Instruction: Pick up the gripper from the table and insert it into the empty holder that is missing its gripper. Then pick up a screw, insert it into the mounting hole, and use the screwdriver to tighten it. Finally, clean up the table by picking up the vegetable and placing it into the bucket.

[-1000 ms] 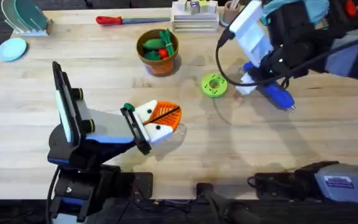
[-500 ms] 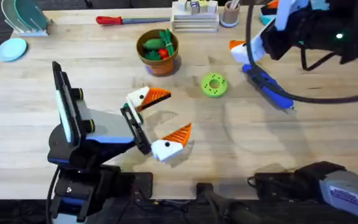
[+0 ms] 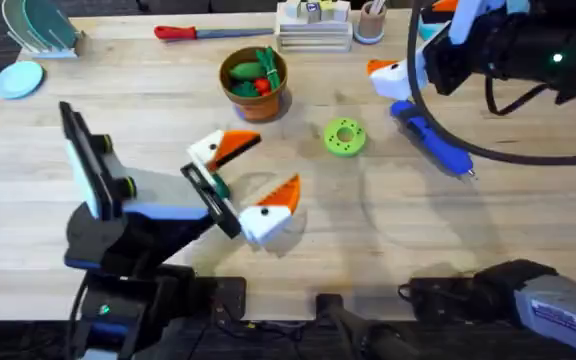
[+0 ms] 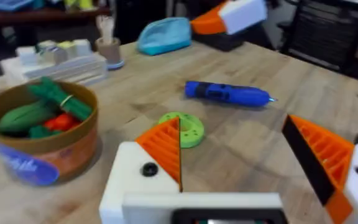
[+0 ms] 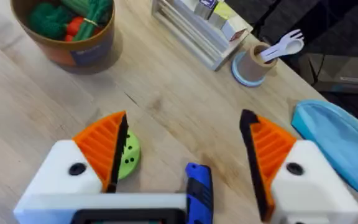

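Left gripper, centre-left of the overhead frame: spread wide, nothing between its white fingers. One orange-tipped finger points toward the upper right, the other sits lower and to the right; bare table lies in the gap. From its wrist camera both orange ribbed pads face inward, well apart, holding nothing.

Right gripper, upper right of the overhead: also released. The wrist view shows its two pads standing far apart with only tabletop and objects below (no contact visible). It seems to hang above the table rather than touch it, though height is hard to judge from overhead.

Screwdriver: blue, lying flat on the table in the upper right, slanting down to the right, bit end at the lower right. Its blunt end lies just below the right gripper; in the right wrist view it shows between the fingers, untouched.

Green disc: flat on the table, between screwdriver and bucket.

Bucket: upper centre, upright, green and red toy produce inside.

Red-handled tool along the top edge, left of the stacked tray and cup.
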Robot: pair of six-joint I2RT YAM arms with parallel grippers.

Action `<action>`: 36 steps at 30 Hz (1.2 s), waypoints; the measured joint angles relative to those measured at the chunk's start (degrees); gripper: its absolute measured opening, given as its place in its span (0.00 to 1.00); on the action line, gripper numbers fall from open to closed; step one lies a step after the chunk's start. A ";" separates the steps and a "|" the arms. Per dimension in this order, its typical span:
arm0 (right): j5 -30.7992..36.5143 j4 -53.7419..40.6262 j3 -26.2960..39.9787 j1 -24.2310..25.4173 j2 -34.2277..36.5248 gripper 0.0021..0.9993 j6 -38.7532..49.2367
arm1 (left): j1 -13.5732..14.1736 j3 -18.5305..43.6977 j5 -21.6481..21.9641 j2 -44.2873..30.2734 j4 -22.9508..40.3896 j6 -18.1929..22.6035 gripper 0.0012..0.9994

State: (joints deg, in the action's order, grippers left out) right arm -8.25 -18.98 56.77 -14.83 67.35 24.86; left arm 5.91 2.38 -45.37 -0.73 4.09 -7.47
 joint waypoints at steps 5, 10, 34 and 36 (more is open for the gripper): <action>-0.17 0.02 0.00 0.00 0.00 0.99 -0.65 | 0.00 10.43 10.48 -0.05 17.84 -4.42 0.99; -0.57 1.56 0.00 0.00 0.00 0.99 -0.94 | 0.00 25.41 22.82 -5.34 36.43 -7.65 0.99; -4.28 4.74 0.00 0.00 0.00 0.99 -1.29 | 0.02 50.09 38.41 -56.60 61.32 -19.74 0.99; -4.28 4.61 0.00 0.00 0.00 0.99 -1.29 | 0.02 50.09 40.72 -59.53 62.49 -25.67 0.99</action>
State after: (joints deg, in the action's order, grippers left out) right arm -12.53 -14.37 56.77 -14.83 67.35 23.57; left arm 5.93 52.47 -4.65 -60.26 66.58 -33.14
